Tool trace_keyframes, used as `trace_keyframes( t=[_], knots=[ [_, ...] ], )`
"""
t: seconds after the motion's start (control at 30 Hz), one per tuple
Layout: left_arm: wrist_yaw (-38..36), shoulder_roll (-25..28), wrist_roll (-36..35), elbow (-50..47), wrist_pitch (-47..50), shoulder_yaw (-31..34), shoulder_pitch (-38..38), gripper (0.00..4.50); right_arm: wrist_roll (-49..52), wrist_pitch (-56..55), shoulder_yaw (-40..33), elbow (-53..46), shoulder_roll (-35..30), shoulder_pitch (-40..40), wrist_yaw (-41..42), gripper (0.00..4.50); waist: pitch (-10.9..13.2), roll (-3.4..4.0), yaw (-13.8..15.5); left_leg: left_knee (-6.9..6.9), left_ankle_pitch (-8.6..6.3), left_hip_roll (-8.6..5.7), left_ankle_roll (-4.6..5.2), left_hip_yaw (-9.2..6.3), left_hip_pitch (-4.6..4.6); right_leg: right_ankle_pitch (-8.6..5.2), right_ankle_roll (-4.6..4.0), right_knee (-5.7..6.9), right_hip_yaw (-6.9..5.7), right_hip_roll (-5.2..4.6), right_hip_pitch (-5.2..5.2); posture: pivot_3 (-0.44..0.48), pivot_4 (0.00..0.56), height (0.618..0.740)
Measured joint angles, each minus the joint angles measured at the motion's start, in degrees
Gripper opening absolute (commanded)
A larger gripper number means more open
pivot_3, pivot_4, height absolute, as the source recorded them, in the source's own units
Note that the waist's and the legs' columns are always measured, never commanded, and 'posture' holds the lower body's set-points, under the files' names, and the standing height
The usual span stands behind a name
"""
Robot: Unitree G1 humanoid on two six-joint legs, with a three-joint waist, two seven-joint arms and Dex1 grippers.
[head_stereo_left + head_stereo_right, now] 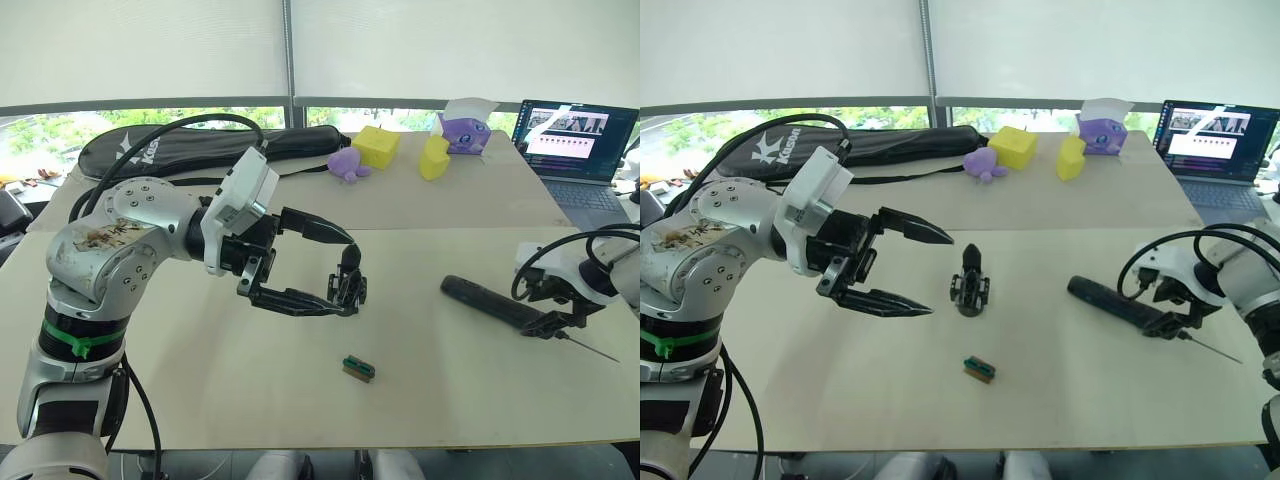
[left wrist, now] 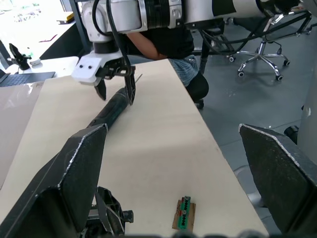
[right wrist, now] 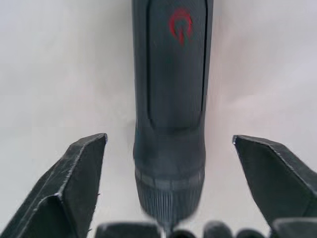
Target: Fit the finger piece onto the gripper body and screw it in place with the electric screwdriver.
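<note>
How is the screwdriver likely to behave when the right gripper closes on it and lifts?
The screwdriver is a smooth round barrel lying flat on the table, so a nudge would probably roll it. It looks rigid. The right gripper straddles it near the bit end, so the long body may droop on lifting.

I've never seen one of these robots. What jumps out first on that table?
The left gripper hangs wide open over the middle of the table, beside the small black gripper body standing there. On the right side, the right gripper straddles the electric screwdriver, fingers open around its bit end. A small green-and-brown block lies nearer the front edge.
</note>
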Motion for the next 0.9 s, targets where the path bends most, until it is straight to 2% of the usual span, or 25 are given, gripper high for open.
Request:
trace_keyframes(
  t=[0.23,0.37,0.4,0.5,0.53,0.67,0.77,0.83,0.9],
  knots=[
    [-1.12,0.46,0.5,-0.4,-2.0,-0.78,0.09,4.5,-3.56,-3.67,0.2,5.1,3.69,-0.06,-1.45,4.45,0.0,0.0,-0.23,0.0,0.02,0.01,-0.03,0.01,0.03,0.0,-0.01,0.03,0.0,0.01,0.0,0.0,0.15,0.74],
    [-1.57,0.58,1.39,-0.43,-3.23,-1.88,0.12,4.5,-5.51,-5.39,0.17,7.14,4.67,-0.73,-2.15,3.4,0.0,-0.04,-0.34,0.0,0.02,0.01,-0.03,0.0,0.05,0.0,-0.01,0.02,-0.01,0.0,0.04,0.0,0.15,0.74],
    [-1.68,0.58,1.66,-0.43,-3.41,-2.15,0.12,4.5,-6.17,-6.86,0.01,7.89,4.84,-0.73,-2.77,2.94,-0.01,-0.06,-0.26,0.0,0.02,0.01,-0.03,-0.01,0.07,0.0,-0.01,0.02,-0.02,0.0,0.07,0.0,0.15,0.74],
    [-1.92,0.58,2.06,-0.38,-3.44,-2.31,0.11,4.5,-6.91,-9.09,-0.42,8.83,5.47,-0.73,-3.24,2.03,-0.05,-0.28,-0.29,0.0,0.02,0.01,-0.03,-0.02,0.11,-0.01,-0.01,0.01,-0.03,0.01,0.11,0.0,0.15,0.74],
    [-2.05,0.58,2.08,-0.34,-3.45,-2.4,0.12,4.5,-6.98,-9.62,-0.63,9.25,5.64,-0.73,-3.28,1.92,-0.06,-0.35,-0.33,0.0,0.01,0.01,-0.03,-0.02,0.14,-0.01,-0.01,0.01,-0.03,0.01,0.13,0.0,0.15,0.74],
    [-3.55,1.61,3.41,-0.15,-5.24,-3.19,1.7,4.5,-6.91,-15.29,-1.49,9.48,5.56,-0.54,-2.79,1.92,-0.06,-0.35,-0.59,-0.01,0.01,0.01,-0.03,-0.01,0.15,-0.01,-0.01,0.02,-0.02,0.01,0.11,0.0,0.15,0.74],
    [-5.82,3.18,4.52,-0.57,-6.59,-4.8,7.09,4.5,-1.0,-27.43,-5.6,5.32,4.76,1.33,-0.6,1.92,0.2,0.06,-1.07,-0.05,0.02,0.01,-0.05,0.04,0.15,-0.01,-0.03,0.05,0.0,0.01,0.03,0.0,0.15,0.74],
    [-7.42,3.3,5.64,-0.95,-8.48,-6.96,10.38,4.5,6.87,-27.86,-12.08,-3.76,4.57,4.39,0.77,1.92,0.41,0.23,-1.29,-0.06,0.06,0.02,-0.12,0.04,0.09,-0.02,-0.04,0.12,-0.01,0.01,-0.05,0.0,0.15,0.74],
    [-8.93,4.06,7.71,-0.93,-11.39,-7.99,12.85,4.5,16.26,-19.33,-20.43,-15.47,4.14,9.43,0.34,1.92,0.43,0.26,-1.16,-0.06,0.09,0.09,-0.17,-0.05,0.03,-0.06,-0.12,0.15,-0.12,0.01,-0.09,0.0,0.15,0.74]
  ],
)
